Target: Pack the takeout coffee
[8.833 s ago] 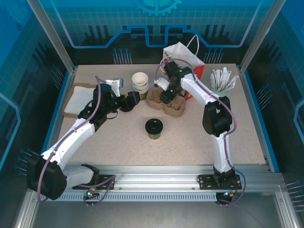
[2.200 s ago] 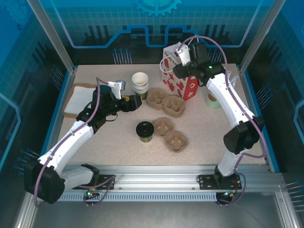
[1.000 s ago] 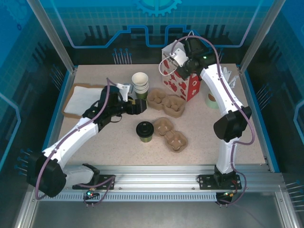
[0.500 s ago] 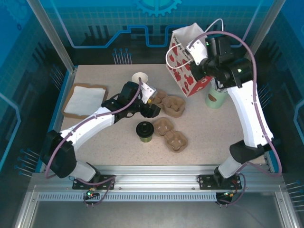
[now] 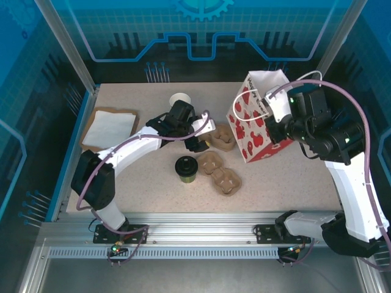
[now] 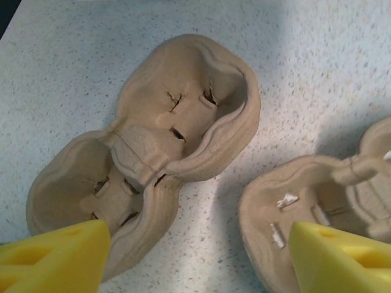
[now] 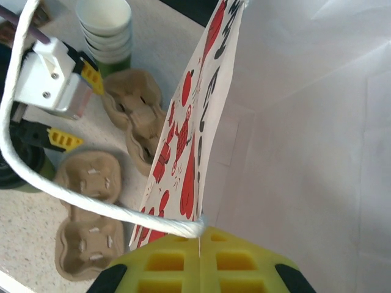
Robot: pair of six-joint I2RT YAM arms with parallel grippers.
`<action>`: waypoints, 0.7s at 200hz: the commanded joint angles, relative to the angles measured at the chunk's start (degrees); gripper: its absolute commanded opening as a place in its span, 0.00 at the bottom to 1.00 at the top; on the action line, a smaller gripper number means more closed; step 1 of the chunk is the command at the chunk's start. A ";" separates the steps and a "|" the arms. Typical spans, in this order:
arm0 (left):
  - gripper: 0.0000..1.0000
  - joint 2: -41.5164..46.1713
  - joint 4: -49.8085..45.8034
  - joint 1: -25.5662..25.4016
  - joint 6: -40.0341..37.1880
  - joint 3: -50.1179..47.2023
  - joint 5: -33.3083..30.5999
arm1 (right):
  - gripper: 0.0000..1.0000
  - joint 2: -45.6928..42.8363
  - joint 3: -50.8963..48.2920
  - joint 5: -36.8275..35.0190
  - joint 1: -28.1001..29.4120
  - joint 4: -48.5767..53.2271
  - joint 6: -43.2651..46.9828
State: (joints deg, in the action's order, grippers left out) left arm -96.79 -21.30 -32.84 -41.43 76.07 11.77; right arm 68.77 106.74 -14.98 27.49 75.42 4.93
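Your right gripper point(image 7: 198, 264) carried the heart-printed bag point(image 5: 258, 122) forward from the back edge. Your left gripper point(image 6: 195, 256) moved from the cup stack point(image 5: 179, 99) over a pulp carrier point(image 6: 177, 134).

This is a robotics lab test cell: a speckled tabletop point(image 5: 293, 183) fenced by aluminium posts point(image 5: 64, 43) and blue wall panels point(image 5: 201, 30) printed with gear and circuit motifs. A white left arm point(image 5: 131, 145) and right arm point(image 5: 357, 186) are bolted to a slotted metal rail point(image 5: 201, 235) at the near edge.

The speckled counter point(image 5: 293, 183) carries the lidded green takeout coffee point(image 5: 185, 168) near its middle, a pulp carrier point(image 5: 221, 173) just right of it, a second carrier point(image 5: 221, 138) behind, a stack of lidless cups point(image 5: 179, 99) and flat paper sheets point(image 5: 110, 129) far left
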 commanded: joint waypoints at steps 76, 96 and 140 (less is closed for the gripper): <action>0.85 -16.00 2.59 -2.31 -22.63 10.90 -11.39 | 0.00 -7.07 -10.46 -6.81 -0.62 5.00 -3.97; 0.85 -18.34 6.66 -2.58 -23.46 11.46 -13.25 | 0.00 -7.50 -11.32 -6.15 -1.44 4.52 -3.74; 0.85 -22.74 14.31 -3.19 -25.03 13.03 -17.58 | 0.00 -7.51 -12.63 -5.16 -1.99 3.77 -3.37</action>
State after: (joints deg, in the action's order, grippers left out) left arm -117.36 -13.45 -35.38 -63.68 86.61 -2.35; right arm 62.04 94.70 -20.38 26.20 79.64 1.89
